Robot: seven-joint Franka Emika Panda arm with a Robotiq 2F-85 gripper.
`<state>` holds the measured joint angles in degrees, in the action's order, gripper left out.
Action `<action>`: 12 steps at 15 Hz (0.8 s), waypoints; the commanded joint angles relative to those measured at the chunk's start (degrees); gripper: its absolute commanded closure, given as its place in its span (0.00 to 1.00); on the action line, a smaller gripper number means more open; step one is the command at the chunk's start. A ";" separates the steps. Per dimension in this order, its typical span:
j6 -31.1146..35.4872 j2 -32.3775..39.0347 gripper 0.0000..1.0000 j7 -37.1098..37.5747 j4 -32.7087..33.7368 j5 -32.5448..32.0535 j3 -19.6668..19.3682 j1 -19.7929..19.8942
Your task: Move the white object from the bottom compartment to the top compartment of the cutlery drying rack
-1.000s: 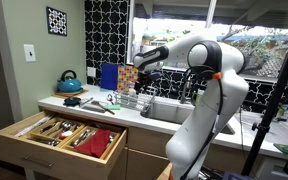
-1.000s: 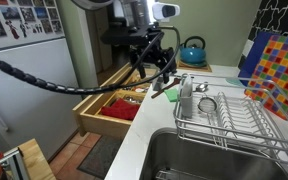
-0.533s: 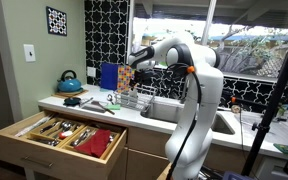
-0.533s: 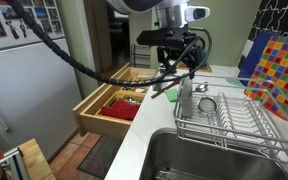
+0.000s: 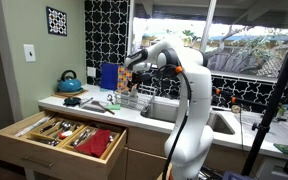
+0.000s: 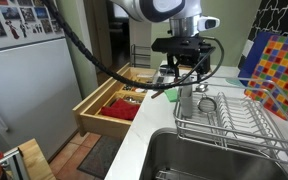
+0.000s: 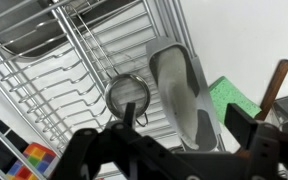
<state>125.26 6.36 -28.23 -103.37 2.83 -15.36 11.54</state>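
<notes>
White object (image 6: 187,100) stands upright in grey compartment at drawer-side end of cutlery drying rack (image 6: 229,122), beside sink. Gripper (image 6: 187,74) hangs just above, jaws spread, holding nothing. Green pad (image 6: 171,94) alongside; wooden drawer (image 6: 112,102) pulled out.

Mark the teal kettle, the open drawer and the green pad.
teal kettle (image 5: 70,84): an exterior view, its body.
open drawer (image 5: 44,153): an exterior view, front panel.
green pad (image 7: 230,101): wrist view, top face.
</notes>
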 commanded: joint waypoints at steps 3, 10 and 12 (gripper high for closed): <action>-2.90 2.80 0.57 -2.18 3.63 1.45 2.19 2.67; -3.15 0.60 0.97 -1.60 3.25 0.22 2.76 3.06; -3.35 -0.17 0.97 -1.70 3.13 0.10 2.74 3.00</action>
<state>123.70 7.66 -28.69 -100.23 2.91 -13.39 13.51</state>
